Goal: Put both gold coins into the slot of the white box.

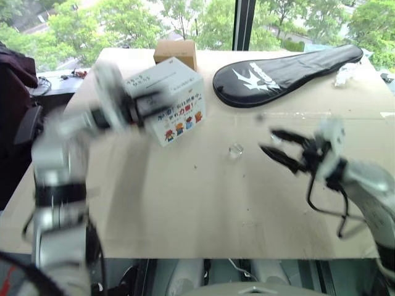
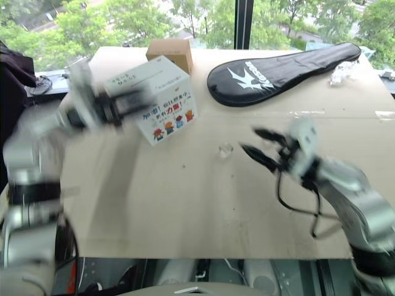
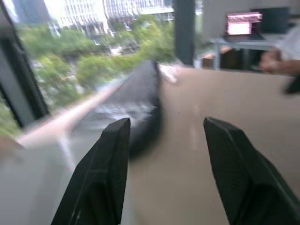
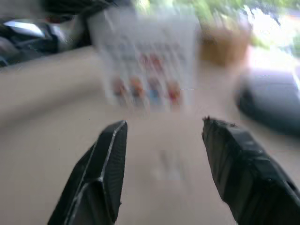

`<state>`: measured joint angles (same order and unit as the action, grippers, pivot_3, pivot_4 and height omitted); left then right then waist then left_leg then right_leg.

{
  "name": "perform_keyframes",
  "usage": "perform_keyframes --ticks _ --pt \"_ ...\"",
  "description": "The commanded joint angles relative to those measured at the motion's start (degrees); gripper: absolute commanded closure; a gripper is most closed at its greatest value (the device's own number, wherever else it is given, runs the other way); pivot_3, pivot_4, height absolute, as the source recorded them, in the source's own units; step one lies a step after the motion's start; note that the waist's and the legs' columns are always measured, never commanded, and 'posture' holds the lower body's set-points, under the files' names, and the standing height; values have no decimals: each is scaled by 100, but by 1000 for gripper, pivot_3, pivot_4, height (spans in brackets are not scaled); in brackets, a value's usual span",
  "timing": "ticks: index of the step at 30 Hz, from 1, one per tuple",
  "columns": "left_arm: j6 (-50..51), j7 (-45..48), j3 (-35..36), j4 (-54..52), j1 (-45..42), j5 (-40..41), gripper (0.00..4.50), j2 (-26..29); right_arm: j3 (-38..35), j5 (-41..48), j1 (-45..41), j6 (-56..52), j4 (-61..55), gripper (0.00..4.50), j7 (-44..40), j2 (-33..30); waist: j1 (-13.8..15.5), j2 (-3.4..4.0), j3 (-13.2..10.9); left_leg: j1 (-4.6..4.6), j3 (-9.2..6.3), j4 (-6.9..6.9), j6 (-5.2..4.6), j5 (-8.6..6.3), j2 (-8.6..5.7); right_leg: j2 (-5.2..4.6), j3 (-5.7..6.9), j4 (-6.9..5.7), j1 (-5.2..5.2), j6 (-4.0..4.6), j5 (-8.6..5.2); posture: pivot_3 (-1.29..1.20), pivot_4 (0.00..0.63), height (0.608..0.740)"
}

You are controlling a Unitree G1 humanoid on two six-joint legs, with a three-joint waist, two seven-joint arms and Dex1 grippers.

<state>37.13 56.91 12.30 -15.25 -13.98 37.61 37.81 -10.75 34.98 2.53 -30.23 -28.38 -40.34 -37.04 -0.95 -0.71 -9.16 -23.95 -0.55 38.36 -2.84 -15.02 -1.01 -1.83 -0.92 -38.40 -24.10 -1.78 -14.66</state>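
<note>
white box [image 1: 176,102], left gripper [image 1: 162,98] above it, fingers apart

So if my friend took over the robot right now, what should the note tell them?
Left gripper: jaws open, empty, over the top of the white box.
Right gripper: jaws open, empty, above the table to the box's right.
A clear wrapper lies between the box and the right gripper.
I can't make out any gold coins or the slot, so check how many are already in before going on.

One white box [image 1: 174,98], one brown box [image 1: 176,50], one black racket cover [image 1: 281,74], two claws [image 1: 279,147]
</note>
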Motion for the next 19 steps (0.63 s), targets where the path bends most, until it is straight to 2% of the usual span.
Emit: perform_keyframes --ticks 1,2,3,7,10,15,19 --pt "264 -932 117 -1756 913 138 2015 -135 -237 -361 466 1093 157 1758 -619 -22 25 -17 -5 -19 0 4 0 0 -2 2 0 13 -14 0 0 0 150 740" --pt "203 -1114 56 -1989 1264 28 2015 -232 -247 -468 591 1364 314 1758 -742 12 34 -14 -4 -33 -2 2 0 0 -2 4 1 49 -26 -1 1 0 150 740" --pt "91 -1210 -22 -2155 1548 -91 2015 -283 -261 -537 643 1608 428 1758 -833 54 45 -8 -5 -21 -1 4 0 -1 -11 -3 0 34 -22 -1 2 0 150 740" --pt "-557 -1399 -328 -2151 2219 -693 2015 -404 -173 -591 624 1695 639 1758 -817 119 42 23 -18 158 5 -9 -28 -17 -1 -9 3 43 152 49 -2 0 150 740" --pt "-915 -1452 -566 -1948 2436 -1042 2015 -452 -131 -807 666 1936 898 1758 -871 128 46 24 -21 197 27 -8 -3 -30 20 -15 15 43 190 44 -8 0 150 740" --pt "-1595 -1566 -1043 -1437 2593 -1618 2015 -678 -120 -1036 842 2274 1206 1758 -919 189 69 36 -12 204 41 -2 -23 -5 24 -22 27 41 196 67 6 0 150 740" --pt "-1782 -1531 -1174 -1244 2506 -1706 2015 -769 -127 -1083 941 2436 1282 1758 -955 245 83 35 -10 159 42 -4 -23 -6 25 -22 35 46 161 39 18 0 150 740"
